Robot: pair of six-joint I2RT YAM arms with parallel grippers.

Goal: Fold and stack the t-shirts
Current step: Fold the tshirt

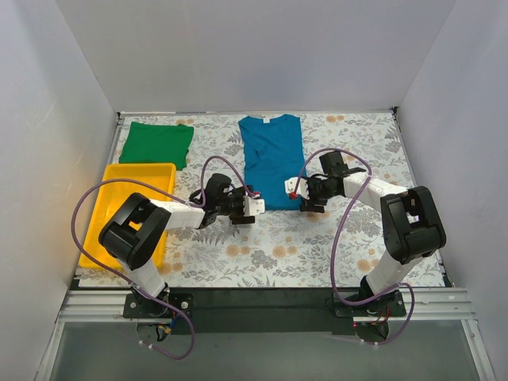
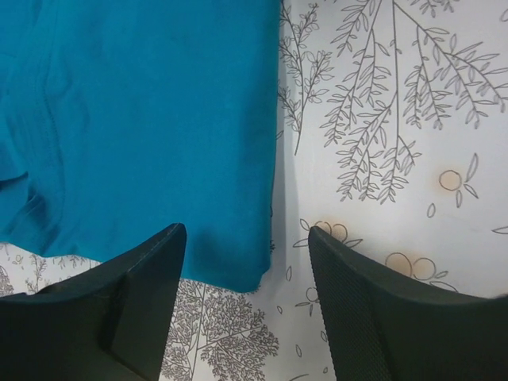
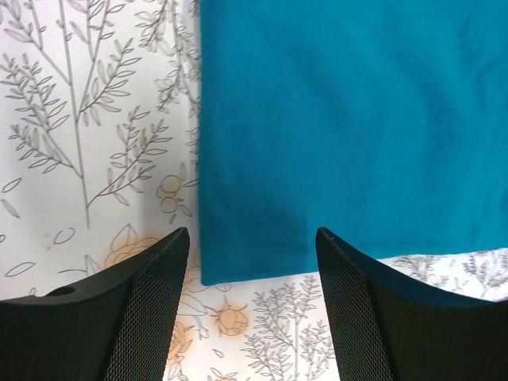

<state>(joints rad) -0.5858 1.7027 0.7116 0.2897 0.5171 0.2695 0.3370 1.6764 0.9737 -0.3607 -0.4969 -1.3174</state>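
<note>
The teal-blue t-shirt (image 1: pixel 272 159) lies flat in a long narrow strip, sleeves folded in, collar at the far end. The green t-shirt (image 1: pixel 156 144) lies folded at the far left. My left gripper (image 1: pixel 248 208) is open and empty at the teal shirt's near left corner; that corner (image 2: pixel 238 270) shows between its fingers (image 2: pixel 147 294). My right gripper (image 1: pixel 296 193) is open and empty at the near right corner; that corner (image 3: pixel 238 266) shows between its fingers (image 3: pixel 357 294).
A yellow tray (image 1: pixel 131 208) sits at the left, under my left arm. White walls close in the flowered tablecloth (image 1: pixel 349 238) on three sides.
</note>
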